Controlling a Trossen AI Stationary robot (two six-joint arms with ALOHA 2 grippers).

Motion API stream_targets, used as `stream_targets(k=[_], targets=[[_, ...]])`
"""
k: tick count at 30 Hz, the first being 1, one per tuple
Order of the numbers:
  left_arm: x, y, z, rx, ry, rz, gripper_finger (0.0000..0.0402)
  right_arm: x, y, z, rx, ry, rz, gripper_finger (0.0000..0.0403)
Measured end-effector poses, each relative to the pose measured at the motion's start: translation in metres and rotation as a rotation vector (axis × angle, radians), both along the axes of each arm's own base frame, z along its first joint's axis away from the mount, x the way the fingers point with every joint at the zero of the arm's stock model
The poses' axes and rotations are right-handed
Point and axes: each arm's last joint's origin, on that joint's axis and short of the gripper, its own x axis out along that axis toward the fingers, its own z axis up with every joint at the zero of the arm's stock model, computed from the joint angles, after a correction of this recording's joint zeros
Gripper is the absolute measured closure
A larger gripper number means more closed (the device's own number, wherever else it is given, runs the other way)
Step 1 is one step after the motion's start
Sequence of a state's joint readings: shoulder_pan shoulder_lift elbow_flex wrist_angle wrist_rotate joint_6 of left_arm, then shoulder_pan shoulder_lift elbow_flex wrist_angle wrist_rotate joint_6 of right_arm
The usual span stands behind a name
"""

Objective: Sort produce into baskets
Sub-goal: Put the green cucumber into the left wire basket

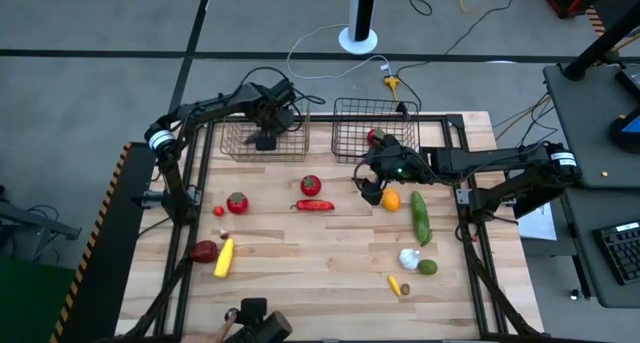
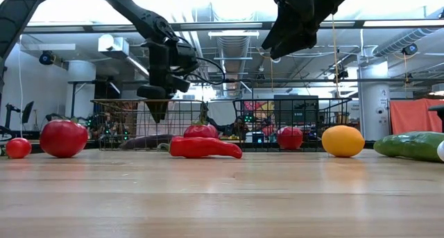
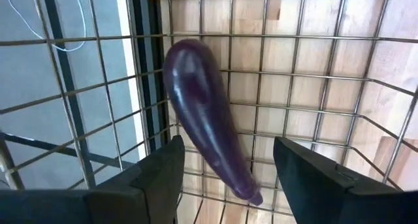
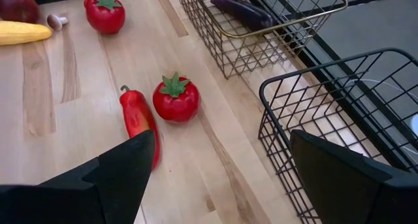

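The wooden table [image 1: 320,268] carries two baskets [image 1: 262,138] [image 1: 375,131], tomatoes [image 1: 311,185] [image 1: 237,202], a red pepper [image 1: 314,206], an orange [image 1: 391,199], a cucumber [image 1: 421,216], corn [image 1: 224,257] and garlic [image 1: 409,258].

Left gripper [image 1: 266,141] hangs low, fingers [image 3: 154,178] part open — right gripper [image 1: 372,191] raised mid-table, fingers [image 4: 124,165] open.

The left tool [image 1: 266,140] hung inside the copper basket [image 1: 232,141], fingers apart, with wire walls close on every side. The eggplant [image 3: 206,116] lay on the basket floor right under it, between the fingers. The only free way was straight up.

The right tool [image 1: 371,186] hung open above the bench [image 1: 320,263]. The dark basket [image 1: 348,133] stood just ahead of it. An orange [image 1: 391,199] sat right beside it, with the cucumber [image 1: 421,217] just past that. A tomato [image 4: 176,98] and red pepper [image 4: 138,117] lay near on its other side. Between them was bare wood.
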State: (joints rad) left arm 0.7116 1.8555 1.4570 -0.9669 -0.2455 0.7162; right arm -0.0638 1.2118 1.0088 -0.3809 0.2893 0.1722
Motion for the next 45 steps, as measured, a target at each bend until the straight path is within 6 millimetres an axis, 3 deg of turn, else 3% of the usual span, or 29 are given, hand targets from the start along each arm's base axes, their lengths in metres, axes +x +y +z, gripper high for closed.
stream_targets(k=[5,11,17,23,27,36,45], targets=[[-0.003,-0.004,0.013,0.024,-0.048,0.051,0.0185,0.0,0.0,0.0,0.001,0.0,0.0,0.0058],[-0.008,-0.022,0.047,0.047,-0.193,0.117,0.0192,0.0,0.0,0.0,-0.004,0.0,0.003,0.0058],[-0.007,-0.06,0.083,-0.027,-0.427,0.131,0.0197,0.0,0.0,0.0,-0.004,-0.001,0.003,0.0058],[0.003,-0.106,0.1,-0.026,-0.651,0.142,0.0197,0.0,0.0,0.0,0.018,-0.011,-0.015,0.0058],[0.01,-0.14,0.094,-0.036,-0.783,0.055,0.0197,0.0,0.0,0.0,0.025,-0.016,-0.02,0.0058],[0.006,-0.211,0.059,-0.155,-0.983,-0.067,0.0197,0.001,0.012,0.0,0.053,-0.028,0.003,0.0058],[0.02,-0.256,0.035,-0.269,-1.376,-0.2,0.0197,0.002,0.014,0.002,0.054,-0.06,-0.027,0.0058]])
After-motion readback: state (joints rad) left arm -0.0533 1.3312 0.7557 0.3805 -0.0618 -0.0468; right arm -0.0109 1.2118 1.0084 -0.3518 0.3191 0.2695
